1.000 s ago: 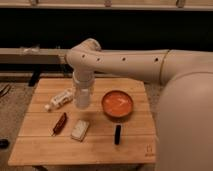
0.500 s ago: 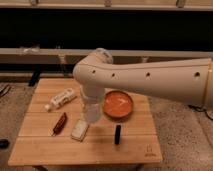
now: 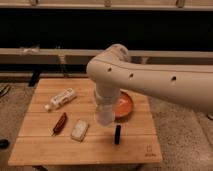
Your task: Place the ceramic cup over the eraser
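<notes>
The whitish ceramic cup [image 3: 105, 116] hangs from my gripper [image 3: 105, 101], which is shut on it and holds it well above the wooden table [image 3: 45, 150]. The cup is at the left edge of the orange bowl. The black eraser [image 3: 117, 134] lies on the table a little in front and to the right of the cup, apart from it. The big white arm comes in from the right and hides the gripper's upper part.
An orange bowl [image 3: 126, 105] sits right of the cup, partly behind the arm. A whitish block [image 3: 79, 130], a dark red slim object [image 3: 59, 123] and a white bottle lying on its side [image 3: 60, 98] are on the table's left half.
My gripper with the cup has moved right and toward the front, from the middle of the table to the bowl's left edge, closer to the eraser.
</notes>
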